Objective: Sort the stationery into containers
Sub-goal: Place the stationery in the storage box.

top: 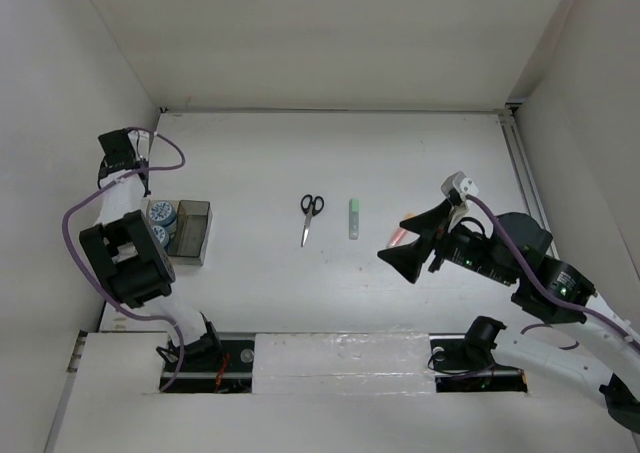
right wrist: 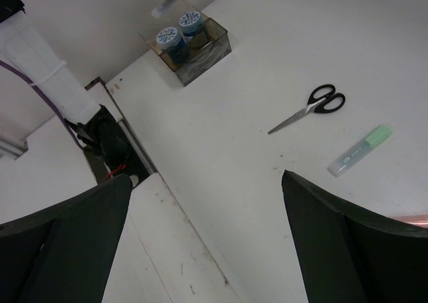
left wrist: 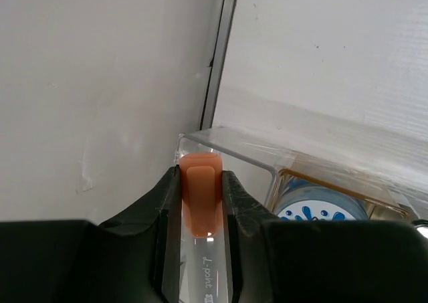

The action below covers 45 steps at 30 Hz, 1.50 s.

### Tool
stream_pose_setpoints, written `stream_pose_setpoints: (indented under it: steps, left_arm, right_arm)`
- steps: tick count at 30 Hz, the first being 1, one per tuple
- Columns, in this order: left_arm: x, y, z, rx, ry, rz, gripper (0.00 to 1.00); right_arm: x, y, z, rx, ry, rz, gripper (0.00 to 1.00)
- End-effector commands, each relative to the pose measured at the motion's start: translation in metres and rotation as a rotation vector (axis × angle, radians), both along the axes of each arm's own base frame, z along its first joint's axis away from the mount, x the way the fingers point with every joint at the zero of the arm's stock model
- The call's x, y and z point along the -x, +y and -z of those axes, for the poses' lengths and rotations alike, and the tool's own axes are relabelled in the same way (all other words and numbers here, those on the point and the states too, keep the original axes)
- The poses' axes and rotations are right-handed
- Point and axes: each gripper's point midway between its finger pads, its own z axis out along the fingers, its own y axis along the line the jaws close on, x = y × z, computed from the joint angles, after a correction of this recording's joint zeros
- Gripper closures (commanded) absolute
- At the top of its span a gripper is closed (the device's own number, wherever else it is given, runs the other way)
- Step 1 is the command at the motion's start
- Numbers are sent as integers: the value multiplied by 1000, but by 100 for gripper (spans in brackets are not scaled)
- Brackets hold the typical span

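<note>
Pen (left wrist: 200, 206), orange-capped, in left pincer (left wrist: 200, 179): wrist view.

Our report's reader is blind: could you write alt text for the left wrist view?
The left claw is shut on an orange-capped grey pen, cap toward the corner of a clear rectangular plastic bin by a white wall. A round blue-and-white jar shows at lower right.
</note>
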Motion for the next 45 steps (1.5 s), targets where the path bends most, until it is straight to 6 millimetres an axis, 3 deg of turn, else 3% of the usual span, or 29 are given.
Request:
stream_pose_setpoints:
  steps: [1,2,10,14,18,21,26,32,33,34,41,45]
  left_arm:
    - [3,7,3,-21,37,-6,100]
    - [5,8,11,-25,50,-14,100]
    - [2,27,6,-91,57,-88,100]
    - [8,29,24,-99,89,-104,100]
    - [9,40,24,-73,75,-141,100]
    - [9,41,26,-46,59,-144,88]
    - [3,38,23,-25,34,-142,78]
    - [-1,33,23,3,23,-116,75]
    - [-1,33,18,-1,14,-115,67]
    - [1,32,21,2,22,-115,1]
    - [-1,29,0,1,-37,-111,0]
    - [-17,22,-44,39,-164,-97,0]
  right_arm:
    - [1,-4,-23,-36,-54,7,0]
    - [1,-4,-23,-36,-54,7,0]
    - [-1,-3,-21,-36,-55,16,0]
    - [-1,-3,-21,-36,-55,16,0]
    - [-1,-3,-21,-36,-55,16,0]
    - [-1,-3,-21,-36,-55,16,0]
    - [0,-3,-21,-36,-54,7,0]
    - [0,-2,-23,-44,-60,7,0]
    - [0,-2,-23,-44,-60,7,0]
    - [1,-4,-25,-51,-65,7,0]
    - [5,-4,-23,-47,-72,-14,0]
    - [8,-1,-26,-57,-77,-35,0]
